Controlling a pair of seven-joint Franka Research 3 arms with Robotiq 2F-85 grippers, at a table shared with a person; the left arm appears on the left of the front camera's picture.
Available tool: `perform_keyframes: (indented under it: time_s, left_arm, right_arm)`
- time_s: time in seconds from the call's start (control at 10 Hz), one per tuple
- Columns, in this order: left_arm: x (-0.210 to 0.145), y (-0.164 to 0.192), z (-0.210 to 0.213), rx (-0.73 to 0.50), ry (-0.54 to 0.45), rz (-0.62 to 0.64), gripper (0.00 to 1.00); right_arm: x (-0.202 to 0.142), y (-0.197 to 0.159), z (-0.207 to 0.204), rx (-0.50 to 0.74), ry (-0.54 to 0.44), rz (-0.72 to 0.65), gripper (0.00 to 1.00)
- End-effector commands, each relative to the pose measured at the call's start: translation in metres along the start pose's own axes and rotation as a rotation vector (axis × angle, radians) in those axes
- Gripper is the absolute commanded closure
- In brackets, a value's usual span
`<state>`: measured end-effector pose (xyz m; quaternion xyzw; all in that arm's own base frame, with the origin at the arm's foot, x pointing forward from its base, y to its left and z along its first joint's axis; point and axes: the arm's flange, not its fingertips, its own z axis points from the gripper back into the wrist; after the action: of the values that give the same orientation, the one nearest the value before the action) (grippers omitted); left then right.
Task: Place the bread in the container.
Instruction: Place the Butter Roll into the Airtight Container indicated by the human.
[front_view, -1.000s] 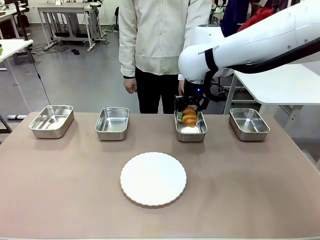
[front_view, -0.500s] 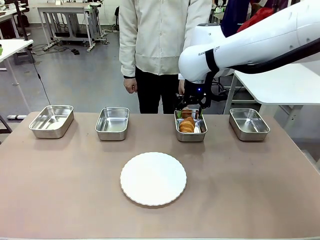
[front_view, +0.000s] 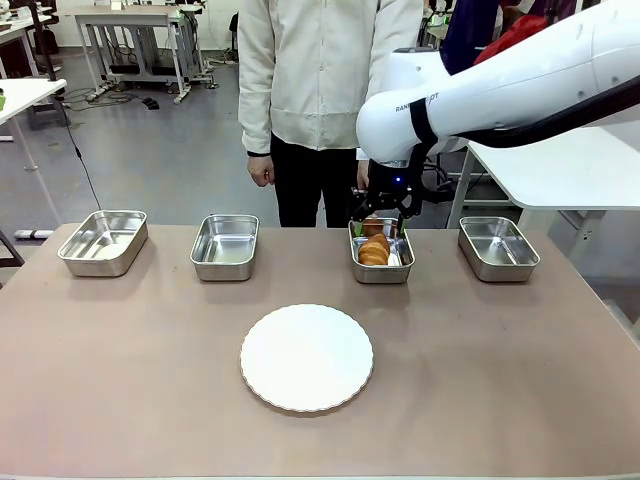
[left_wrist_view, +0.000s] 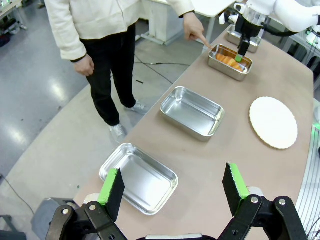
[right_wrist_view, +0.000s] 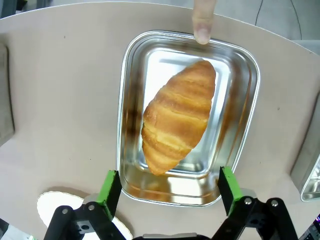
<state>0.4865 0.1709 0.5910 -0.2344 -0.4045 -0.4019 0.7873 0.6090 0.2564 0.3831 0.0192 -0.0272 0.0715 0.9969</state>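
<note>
Bread (right_wrist_view: 178, 116) lying loose in container (right_wrist_view: 131, 65) — placement looks done; right gripper (right_wrist_view: 170, 191) spread apart above, empty — only withdrawal left.

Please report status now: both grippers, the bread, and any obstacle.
Right gripper open above the container. Left gripper open, holding nothing. Bread lying inside the container. Person's finger touching its far rim.

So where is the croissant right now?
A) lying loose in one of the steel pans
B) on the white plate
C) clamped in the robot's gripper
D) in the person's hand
A: the croissant lies on the floor of the steel pan, and the right gripper above it is open, its green pads apart on either side without touching it.
</note>
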Motion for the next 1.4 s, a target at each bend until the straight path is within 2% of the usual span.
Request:
perform_keyframes:
  time_s: [0.0,0.3,0.4,0.6,0.9,1.1,1.3]
  left_arm:
    - [0.002,-0.002,0.000,-0.003,-0.008,-0.004,0.00]
    - [0.002,-0.002,0.000,-0.003,-0.008,-0.004,0.00]
    - [0.002,-0.002,0.000,-0.003,-0.008,-0.004,0.00]
    - [0.002,-0.002,0.000,-0.003,-0.008,-0.004,0.00]
    - [0.002,-0.002,0.000,-0.003,-0.008,-0.004,0.00]
    - [0.002,-0.002,0.000,-0.003,-0.008,-0.004,0.00]
    - [0.002,-0.002,0.000,-0.003,-0.008,-0.004,0.00]
  right_arm:
    - [0.001,0.000,0.001,0.006,-0.010,0.009,0.00]
    - [0.000,0.000,0.000,0.000,0.000,0.000,0.00]
    - [-0.015,0.006,0.016,0.039,-0.055,0.040,0.00]
    - [-0.069,0.004,0.048,-0.010,-0.199,0.065,0.00]
    - [-0.155,-0.010,0.071,-0.032,-0.328,0.113,0.00]
    - [-0.208,-0.029,0.070,0.012,-0.372,0.140,0.00]
    - [-0.244,-0.044,0.067,0.034,-0.418,0.132,0.00]
